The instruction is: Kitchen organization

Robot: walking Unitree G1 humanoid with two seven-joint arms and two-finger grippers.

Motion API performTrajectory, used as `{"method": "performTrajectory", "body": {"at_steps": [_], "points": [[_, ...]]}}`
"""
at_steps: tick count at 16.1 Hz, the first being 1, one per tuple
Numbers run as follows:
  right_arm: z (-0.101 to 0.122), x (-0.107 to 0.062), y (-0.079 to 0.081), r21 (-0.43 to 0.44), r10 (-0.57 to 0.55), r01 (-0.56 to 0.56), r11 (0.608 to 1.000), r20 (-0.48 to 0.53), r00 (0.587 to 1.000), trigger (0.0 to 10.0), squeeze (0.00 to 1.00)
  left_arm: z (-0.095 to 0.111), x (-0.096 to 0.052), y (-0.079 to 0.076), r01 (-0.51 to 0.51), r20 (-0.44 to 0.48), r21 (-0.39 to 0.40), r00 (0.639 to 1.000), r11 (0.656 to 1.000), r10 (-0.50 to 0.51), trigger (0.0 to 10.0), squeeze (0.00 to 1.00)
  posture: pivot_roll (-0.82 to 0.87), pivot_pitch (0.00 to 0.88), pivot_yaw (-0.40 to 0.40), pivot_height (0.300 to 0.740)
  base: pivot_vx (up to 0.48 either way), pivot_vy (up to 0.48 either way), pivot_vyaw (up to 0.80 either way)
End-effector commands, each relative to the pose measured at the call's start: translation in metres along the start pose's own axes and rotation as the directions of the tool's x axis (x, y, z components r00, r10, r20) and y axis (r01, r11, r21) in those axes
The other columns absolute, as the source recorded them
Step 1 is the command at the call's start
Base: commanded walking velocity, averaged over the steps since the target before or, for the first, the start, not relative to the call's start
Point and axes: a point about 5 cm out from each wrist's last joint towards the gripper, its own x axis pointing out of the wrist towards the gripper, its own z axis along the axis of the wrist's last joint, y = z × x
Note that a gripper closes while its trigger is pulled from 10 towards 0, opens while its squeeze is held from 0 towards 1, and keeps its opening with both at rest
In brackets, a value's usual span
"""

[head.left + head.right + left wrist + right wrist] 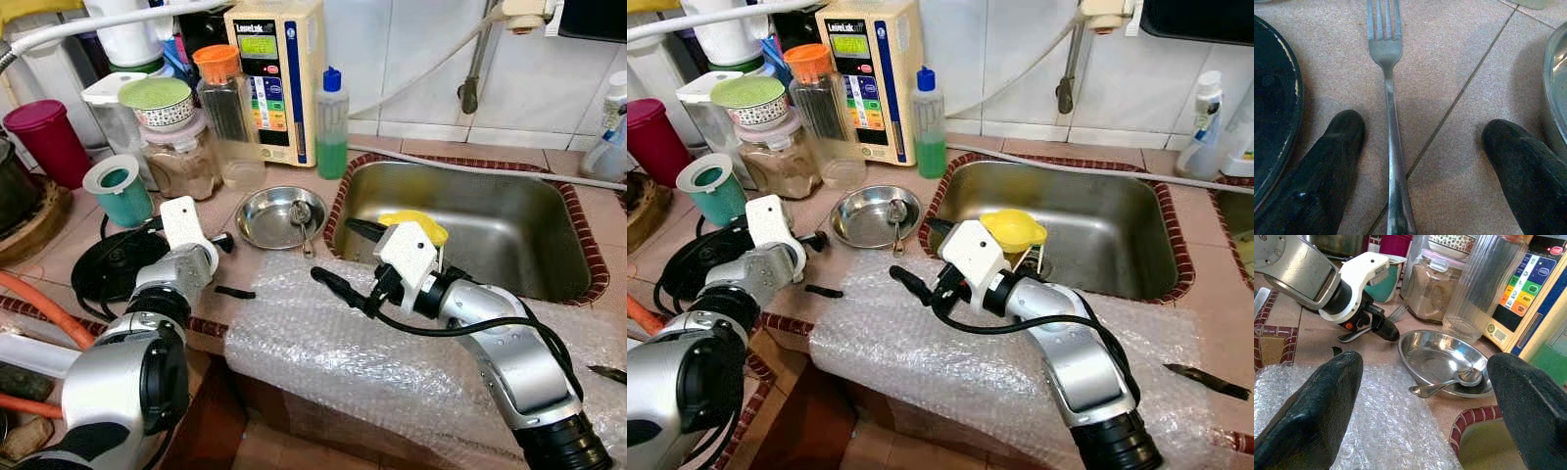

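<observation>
A steel fork [1388, 122] lies flat on the tiled counter [1464, 73], its handle running between the two black fingers of my left gripper [1422, 166]. That gripper is open and low over the counter, its fingers apart from the fork. In the left eye view my left gripper [229, 262] sits just left of a shallow steel bowl [263, 223] holding a spoon [302, 217]. My right gripper [343, 257] hovers open and empty over the bubble wrap [323, 343] at the counter's front edge, pointing toward the bowl.
A steel sink [490, 230] with a yellow item [416, 223] at its near rim lies to the right. Jars [181, 157], a teal cup [120, 191], a green soap bottle [332, 127] and a white appliance [279, 69] crowd the back. A black round item [108, 269] sits left; a black strip far right.
</observation>
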Motion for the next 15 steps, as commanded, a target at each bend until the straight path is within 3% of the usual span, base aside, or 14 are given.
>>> {"method": "performTrajectory", "body": {"at_steps": [1,2,3,4,11,15], "points": [[0.006,0.000,0.001,-0.011,0.000,0.000,1.000,0.019,1.000,10.0,0.00,-0.003,0.001,0.006,-0.018,-0.033,-0.005,0.999,1.000,0.018,10.0,0.00,0.00,0.000,0.138,0.740,0.000,0.000,0.00],[0.006,-0.001,0.001,-0.011,-0.001,0.001,1.000,0.019,1.000,10.0,0.00,-0.005,0.001,0.008,-0.015,-0.041,0.001,0.999,1.000,0.015,8.3,0.00,0.00,0.000,0.138,0.740,0.000,0.000,0.00],[0.006,-0.001,0.001,-0.010,-0.002,0.002,1.000,0.019,1.000,10.0,0.00,-0.006,0.001,0.009,-0.018,-0.049,0.000,0.999,1.000,0.018,3.8,0.00,0.00,0.000,0.139,0.740,0.000,0.000,0.00],[0.006,0.000,0.001,-0.010,-0.001,0.001,1.000,0.019,1.000,10.0,0.00,-0.014,0.002,0.014,-0.046,-0.097,0.035,0.994,0.998,0.050,0.0,0.00,0.01,0.000,0.141,0.740,0.000,0.000,0.00],[0.005,0.001,0.003,-0.003,-0.016,0.016,1.000,0.022,1.000,10.0,0.00,-0.025,0.001,0.036,-0.177,-0.133,0.194,0.970,0.965,0.205,0.0,0.00,0.03,0.000,0.172,0.740,0.000,0.000,0.00],[0.004,0.001,0.003,0.000,-0.026,0.026,1.000,0.025,0.999,10.0,0.00,-0.031,0.001,0.035,-0.167,-0.147,0.211,0.969,0.963,0.200,0.0,0.00,0.03,0.000,0.179,0.740,0.000,0.000,0.00]]}}
